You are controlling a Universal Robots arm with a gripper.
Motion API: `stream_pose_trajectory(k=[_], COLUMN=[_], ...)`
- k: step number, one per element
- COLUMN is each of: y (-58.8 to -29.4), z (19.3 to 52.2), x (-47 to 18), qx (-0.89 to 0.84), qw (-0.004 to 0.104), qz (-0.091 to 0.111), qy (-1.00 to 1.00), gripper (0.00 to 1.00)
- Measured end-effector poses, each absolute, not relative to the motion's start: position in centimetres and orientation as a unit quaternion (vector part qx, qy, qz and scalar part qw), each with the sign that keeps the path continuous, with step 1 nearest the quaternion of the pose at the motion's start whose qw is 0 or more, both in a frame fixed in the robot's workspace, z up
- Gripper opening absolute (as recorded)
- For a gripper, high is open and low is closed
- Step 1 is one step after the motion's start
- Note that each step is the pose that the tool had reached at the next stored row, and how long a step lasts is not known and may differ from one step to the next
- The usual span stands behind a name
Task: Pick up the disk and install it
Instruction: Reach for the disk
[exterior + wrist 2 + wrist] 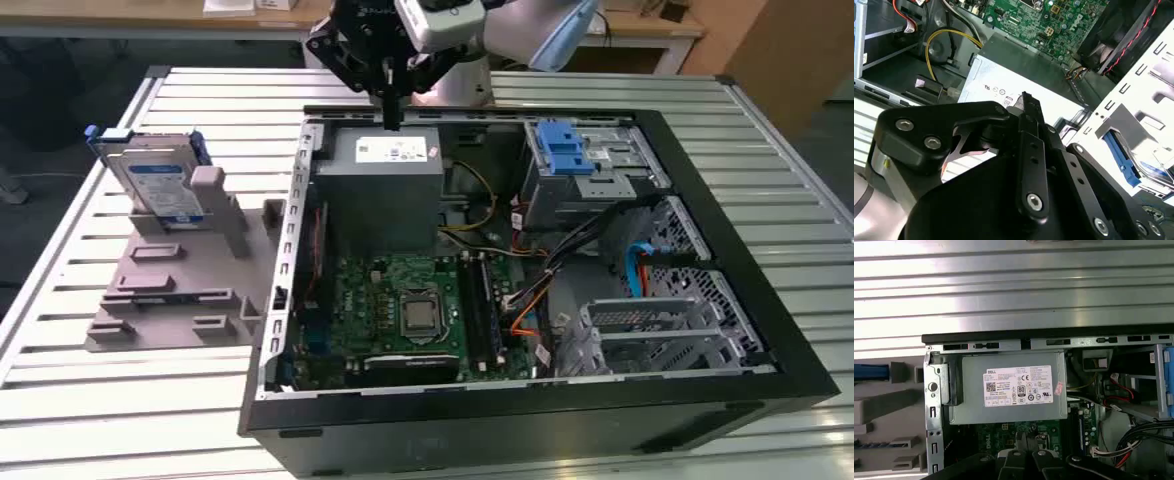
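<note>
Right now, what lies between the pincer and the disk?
In the exterior view, the computer case's side wall and a strip of slatted table lie between the pincer and the disk.

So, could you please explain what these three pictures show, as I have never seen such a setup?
It is one robot arm with a gripper at its end. The exterior view comes from a camera off the arm; both wrist views come from cameras riding on the arm, near the gripper. On a slatted metal table lies an open computer case. The gripper hangs over its grey power supply box, shut and holding nothing. The disk, the part to be installed, stands upright in a grey holder beside the case, on the exterior view's left, untouched.
</note>
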State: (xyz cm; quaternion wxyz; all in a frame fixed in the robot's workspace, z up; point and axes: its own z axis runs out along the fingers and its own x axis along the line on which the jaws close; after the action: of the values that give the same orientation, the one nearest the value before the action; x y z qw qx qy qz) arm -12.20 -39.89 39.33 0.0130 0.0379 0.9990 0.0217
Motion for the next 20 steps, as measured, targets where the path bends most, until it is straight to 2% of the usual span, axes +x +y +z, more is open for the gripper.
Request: stream_pose_trajectory(k=[20], y=[-39.89], z=[39.32], x=[-12.67], qx=[0.038], qw=[0.013], qz=[0.022], qy=[0.999], gripper=[0.11])
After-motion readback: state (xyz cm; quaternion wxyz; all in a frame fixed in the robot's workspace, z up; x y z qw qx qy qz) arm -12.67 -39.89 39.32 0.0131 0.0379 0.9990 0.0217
